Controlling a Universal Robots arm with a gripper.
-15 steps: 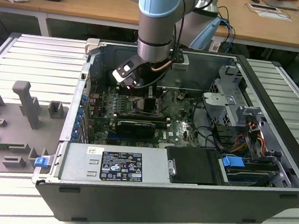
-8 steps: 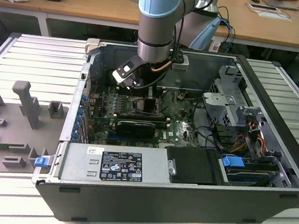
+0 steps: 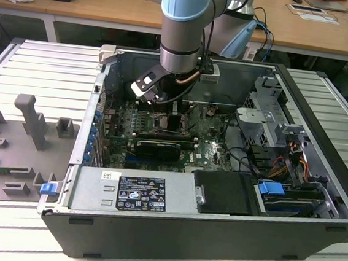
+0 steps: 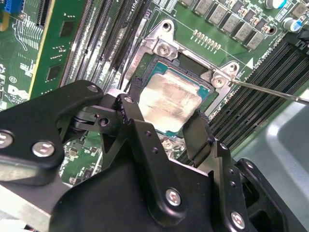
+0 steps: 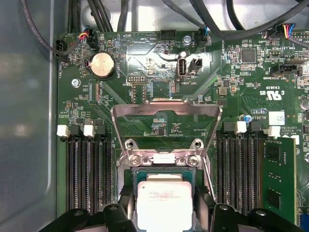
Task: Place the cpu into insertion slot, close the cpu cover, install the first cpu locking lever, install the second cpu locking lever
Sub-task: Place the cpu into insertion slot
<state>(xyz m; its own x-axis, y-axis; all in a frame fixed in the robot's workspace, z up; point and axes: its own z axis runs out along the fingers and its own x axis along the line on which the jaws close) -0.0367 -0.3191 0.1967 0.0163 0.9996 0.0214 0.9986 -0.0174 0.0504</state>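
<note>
From my station, the pincer [image 4: 162, 111] [image 5: 165, 203] reads as open around the cpu [image 4: 171, 99] [image 5: 164, 205]: in both wrist views one black finger [image 4: 129, 113] lies beside one edge of the chip and its twin beside the opposite edge. The cpu is a thin square with a dull silver-grey lid, smeared with pale, cloudy streaks, and a narrow green rim shows around that lid. It lies level over the insertion slot [image 4: 188, 65], whose dark bed shows just past the chip's far edge inside the silvery frame with its screws.

In the first wrist view I see the cpu cover [image 5: 140, 108] swung open, a thin silvery frame whose large window shows green board through it, hinged at the socket's edge. A thin wire locking lever [image 4: 270, 92] runs out from the socket corner, not latched down.

In the exterior view the arm reaches down into the open computer case [image 3: 152, 227], which lies on the ribbed metal desk [image 3: 43, 75].
</note>
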